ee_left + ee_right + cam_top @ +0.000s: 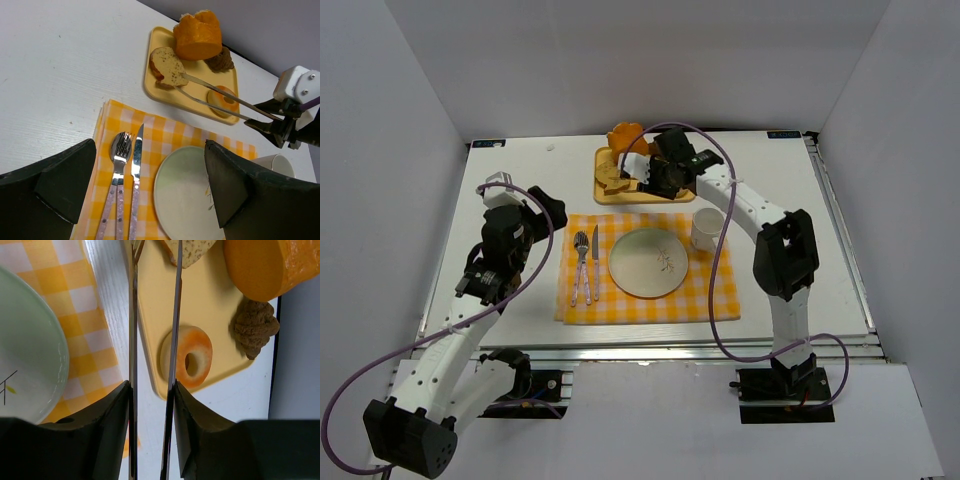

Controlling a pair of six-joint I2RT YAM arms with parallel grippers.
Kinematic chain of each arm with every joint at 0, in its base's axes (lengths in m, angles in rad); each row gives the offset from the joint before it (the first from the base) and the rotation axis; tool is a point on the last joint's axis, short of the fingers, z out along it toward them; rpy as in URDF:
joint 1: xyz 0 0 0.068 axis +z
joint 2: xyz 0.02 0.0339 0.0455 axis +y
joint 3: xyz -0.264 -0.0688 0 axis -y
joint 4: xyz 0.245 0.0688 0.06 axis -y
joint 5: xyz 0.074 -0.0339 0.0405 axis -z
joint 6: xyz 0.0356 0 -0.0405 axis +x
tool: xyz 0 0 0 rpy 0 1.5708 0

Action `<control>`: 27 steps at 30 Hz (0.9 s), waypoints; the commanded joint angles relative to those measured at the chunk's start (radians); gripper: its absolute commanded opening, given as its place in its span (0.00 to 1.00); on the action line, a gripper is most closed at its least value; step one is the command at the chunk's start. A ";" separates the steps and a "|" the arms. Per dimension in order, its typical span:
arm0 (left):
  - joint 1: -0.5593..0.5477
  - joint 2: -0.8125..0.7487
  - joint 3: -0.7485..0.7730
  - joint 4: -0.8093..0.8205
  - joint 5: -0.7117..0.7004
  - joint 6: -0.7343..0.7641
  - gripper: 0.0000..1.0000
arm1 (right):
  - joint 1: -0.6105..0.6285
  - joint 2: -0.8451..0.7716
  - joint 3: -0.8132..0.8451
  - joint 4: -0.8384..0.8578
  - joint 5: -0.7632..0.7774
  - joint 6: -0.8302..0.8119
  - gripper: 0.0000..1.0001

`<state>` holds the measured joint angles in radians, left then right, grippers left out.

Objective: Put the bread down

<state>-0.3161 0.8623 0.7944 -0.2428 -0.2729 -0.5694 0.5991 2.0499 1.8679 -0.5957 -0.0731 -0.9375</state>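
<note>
The bread [167,66] is a tan speckled slice standing tilted at the left end of the yellow tray [160,40]; it also shows in the top view [613,178] and the right wrist view [192,250]. My right gripper [150,390] is shut on metal tongs [215,92], squeezing their two arms. The tong tips sit on either side of the slice's edge. My left gripper [150,190] is open and empty, above the bare table left of the checked placemat [165,130].
The tray also holds a chunky orange loaf [197,35], a ring donut [223,100] and a brown lump [220,61]. A fork [117,165] and a knife [136,170] lie left of the plate. A white cup [707,228] stands right of it.
</note>
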 commanded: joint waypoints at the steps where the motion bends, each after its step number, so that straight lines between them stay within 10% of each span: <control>1: 0.006 -0.006 -0.007 0.033 -0.006 -0.014 0.98 | 0.019 0.006 0.004 0.059 0.010 -0.034 0.44; 27: 0.008 -0.011 -0.015 0.050 -0.005 -0.030 0.98 | 0.034 0.099 -0.001 0.143 0.122 -0.081 0.45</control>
<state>-0.3157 0.8612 0.7746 -0.2028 -0.2729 -0.5957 0.6323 2.1452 1.8675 -0.4957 0.0303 -1.0023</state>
